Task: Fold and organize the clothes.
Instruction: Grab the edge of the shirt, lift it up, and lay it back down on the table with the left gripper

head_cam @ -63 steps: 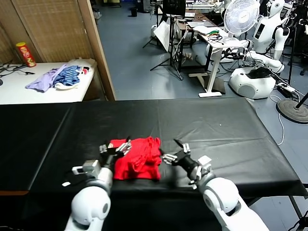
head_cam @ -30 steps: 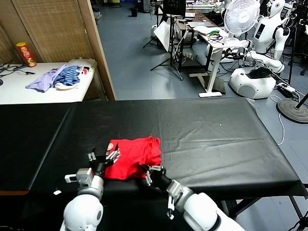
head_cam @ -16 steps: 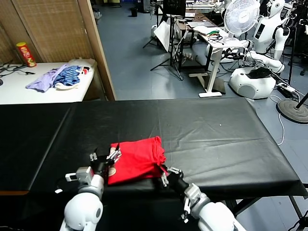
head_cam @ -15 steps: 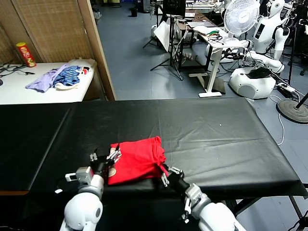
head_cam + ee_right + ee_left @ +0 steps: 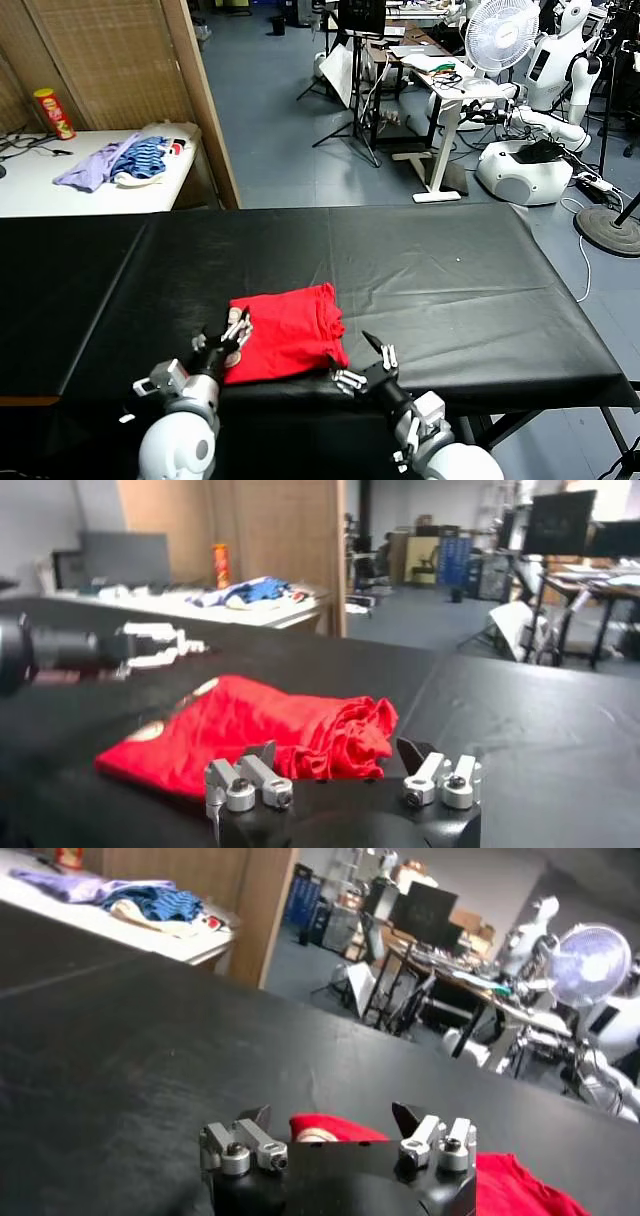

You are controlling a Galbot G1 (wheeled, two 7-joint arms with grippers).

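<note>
While flat, T-shirt [image 5: 285, 322] between end effectors.

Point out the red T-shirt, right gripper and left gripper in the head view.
red T-shirt [image 5: 285, 333], head view, middle of the folded cloth.
right gripper [image 5: 361, 363], head view, between its open fingertips.
left gripper [image 5: 224, 336], head view, between its open fingertips.

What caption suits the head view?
Folded red T-shirt on black table, open left gripper and right gripper flanking it.
</note>
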